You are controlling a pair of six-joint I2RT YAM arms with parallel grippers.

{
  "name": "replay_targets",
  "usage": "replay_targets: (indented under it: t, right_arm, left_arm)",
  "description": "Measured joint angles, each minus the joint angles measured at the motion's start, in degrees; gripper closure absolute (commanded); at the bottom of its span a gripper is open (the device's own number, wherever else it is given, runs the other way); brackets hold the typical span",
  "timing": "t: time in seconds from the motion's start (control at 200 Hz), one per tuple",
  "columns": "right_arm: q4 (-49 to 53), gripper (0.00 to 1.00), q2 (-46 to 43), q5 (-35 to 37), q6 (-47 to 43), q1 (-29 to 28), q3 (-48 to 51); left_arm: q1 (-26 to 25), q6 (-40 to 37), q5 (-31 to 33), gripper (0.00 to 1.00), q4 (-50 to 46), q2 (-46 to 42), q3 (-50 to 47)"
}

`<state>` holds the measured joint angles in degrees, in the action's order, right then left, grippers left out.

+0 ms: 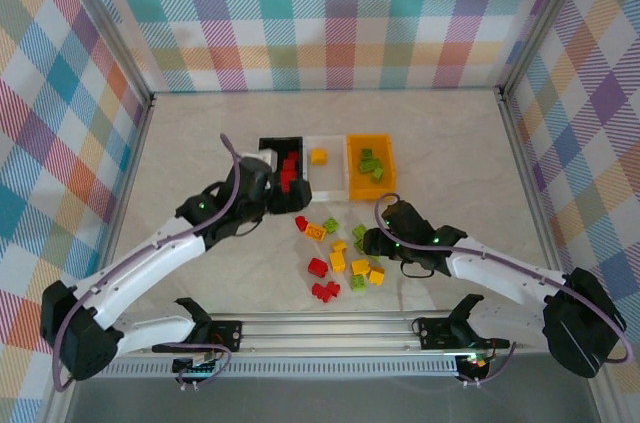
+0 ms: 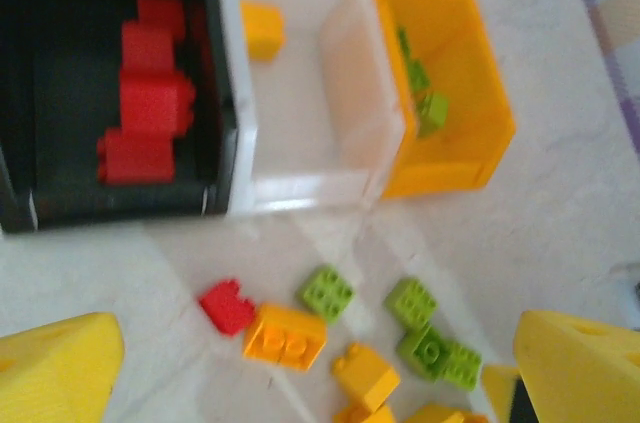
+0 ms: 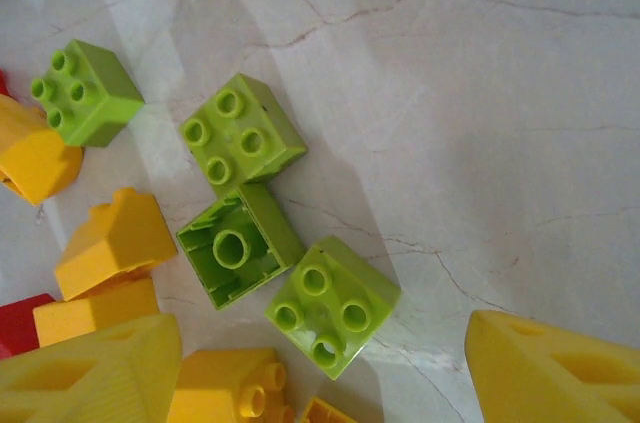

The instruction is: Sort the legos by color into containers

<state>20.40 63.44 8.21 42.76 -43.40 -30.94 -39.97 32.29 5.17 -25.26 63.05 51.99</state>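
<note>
The table (image 1: pixel 450 143) keeps everything within reach of both my arms. The three containers stand touching in a row: the black bin (image 2: pixel 100 205), the white bin (image 2: pixel 300 143) and the orange bin (image 2: pixel 450 168). Each takes one colour, with red legos (image 1: pixel 289 171) in the black, a yellow lego (image 1: pixel 318 155) in the white and green legos (image 1: pixel 370 165) in the orange. My left end effector (image 1: pixel 272 193) hangs at the black bin's near edge, fingers spread wide and empty, well placed for reds. My right end effector (image 1: pixel 370 239) hovers over the loose pile (image 1: pixel 340 258) just in front of the bins. Its fingers are apart and hold nothing, and below them lies a green cluster including an upturned green brick (image 3: pixel 238 248), which I judge a likely pick for the orange bin.
</note>
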Motion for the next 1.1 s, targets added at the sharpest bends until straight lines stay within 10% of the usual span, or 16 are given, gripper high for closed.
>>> replay_targets:
  t: [0.555, 1.1]
  right_arm:
    - [-2.43, 0.26, 25.99, 2.29, -7.34, -0.57, -16.2]
    - [0.28, 0.7, 29.31, 5.84, -9.11, -0.57, -18.75]
  left_arm:
    - [-0.9, 8.24, 5.53, 0.0, -6.84, -26.38, -17.84]
    - [-0.9, 8.46, 6.54, 0.0, -7.65, -22.36, -17.99]
